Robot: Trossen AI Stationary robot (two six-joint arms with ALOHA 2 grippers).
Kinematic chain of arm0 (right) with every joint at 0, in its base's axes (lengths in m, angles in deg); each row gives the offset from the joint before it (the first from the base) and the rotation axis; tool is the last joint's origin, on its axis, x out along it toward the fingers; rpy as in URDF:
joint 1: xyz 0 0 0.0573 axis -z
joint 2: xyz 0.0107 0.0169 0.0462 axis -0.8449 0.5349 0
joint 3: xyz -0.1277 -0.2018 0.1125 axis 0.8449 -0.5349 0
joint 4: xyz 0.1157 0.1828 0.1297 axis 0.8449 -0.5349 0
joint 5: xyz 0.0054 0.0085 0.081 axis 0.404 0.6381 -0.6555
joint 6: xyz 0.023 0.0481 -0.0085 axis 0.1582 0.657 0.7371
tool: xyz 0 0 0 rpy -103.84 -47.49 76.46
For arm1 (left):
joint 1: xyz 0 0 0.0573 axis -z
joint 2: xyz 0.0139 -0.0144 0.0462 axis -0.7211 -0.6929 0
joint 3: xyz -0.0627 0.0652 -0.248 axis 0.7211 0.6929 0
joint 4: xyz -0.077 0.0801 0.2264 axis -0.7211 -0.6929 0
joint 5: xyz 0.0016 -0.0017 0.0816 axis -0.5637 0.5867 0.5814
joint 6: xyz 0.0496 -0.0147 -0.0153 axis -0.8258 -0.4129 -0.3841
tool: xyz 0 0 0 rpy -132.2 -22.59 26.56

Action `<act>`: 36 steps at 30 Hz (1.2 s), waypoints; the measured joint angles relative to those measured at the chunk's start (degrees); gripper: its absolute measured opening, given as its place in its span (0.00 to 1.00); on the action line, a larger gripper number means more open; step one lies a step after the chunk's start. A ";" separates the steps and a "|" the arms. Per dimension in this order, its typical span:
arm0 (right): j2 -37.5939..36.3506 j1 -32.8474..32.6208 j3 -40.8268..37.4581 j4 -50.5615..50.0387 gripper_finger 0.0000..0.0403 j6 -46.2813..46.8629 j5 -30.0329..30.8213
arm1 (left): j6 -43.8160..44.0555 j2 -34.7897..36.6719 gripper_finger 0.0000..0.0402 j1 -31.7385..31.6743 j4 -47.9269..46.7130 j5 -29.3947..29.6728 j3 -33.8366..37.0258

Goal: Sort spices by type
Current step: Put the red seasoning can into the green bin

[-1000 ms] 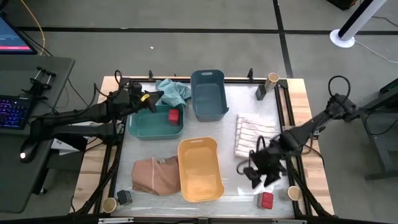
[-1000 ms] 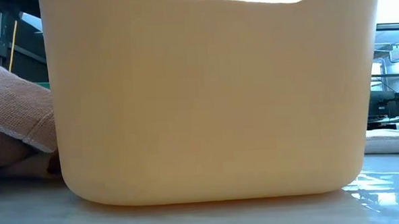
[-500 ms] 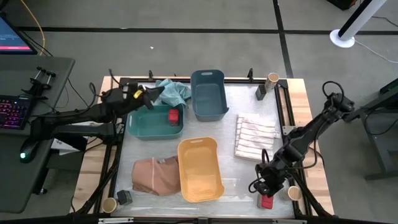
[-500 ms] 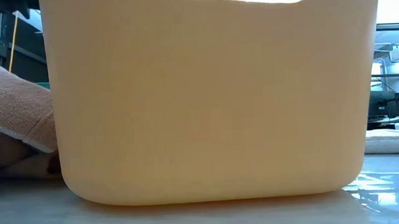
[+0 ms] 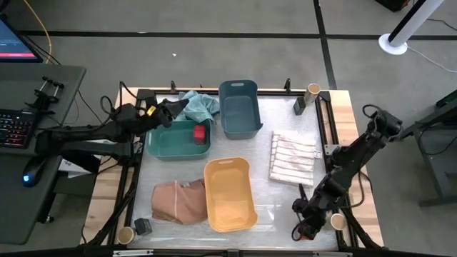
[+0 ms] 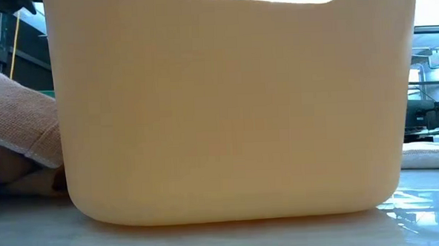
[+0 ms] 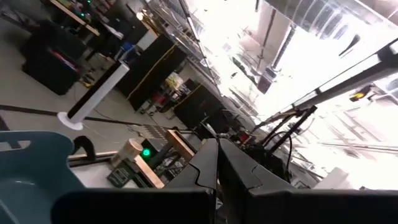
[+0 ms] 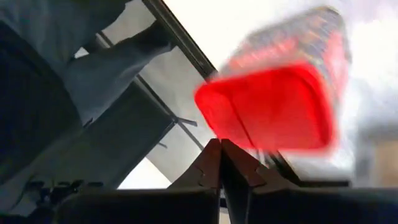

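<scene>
**Spices half sorted, right hand shut beside a red box at the near-right corner**

Spices lay scattered round the table [image 5: 285,114] edges. One red box [image 5: 199,133] already sat in the green bin [image 5: 161,146] at the far-left part of the table. A dark grey box [image 5: 299,106] and a tan jar [image 5: 313,91] stood together at the far-right corner; another dark grey box [image 5: 143,226] and tan jar [image 5: 126,235] sat at the near-left corner; a third tan jar [image 5: 337,222] stood at the near-right corner. The blue bin [image 5: 239,125] and yellow bin [image 5: 246,207] looked empty from above.

The right hand [image 5: 305,227] was down at the near-right corner, fingers pressed together. Its wrist view showed a second red box [image 8: 267,106] just beyond the closed fingertips, not between them (so nothing appeared to be held). The left hand [image 5: 173,111] hung over the far-left rim of the green bin, fingers also pressed together and empty.

By my judgement these boxes are light, rigid plastic with smooth, possibly slippery sides, easily nudged or toppled by a closed hand. The red one would best be taken across its two flat opposite faces, near mid-height, with the fingers spread first. The round jars may roll if tipped, so a grip across the body, kept upright, seems safest.
</scene>
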 joint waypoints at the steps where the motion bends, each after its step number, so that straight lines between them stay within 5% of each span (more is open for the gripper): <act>1: 1.14 0.00 0.00 0.94 0.00 -0.34 0.00 | -0.01 -0.11 0.00 0.28 0.36 0.00 -0.01; 13: 3.29 3.70 0.47 -6.08 0.00 -1.85 0.27 | -1.03 -0.32 0.00 0.70 0.15 -0.40 -0.01; 36: 3.75 39.12 4.70 -12.65 0.00 -39.30 8.57 | -2.13 -0.32 0.00 0.46 0.11 -5.27 0.00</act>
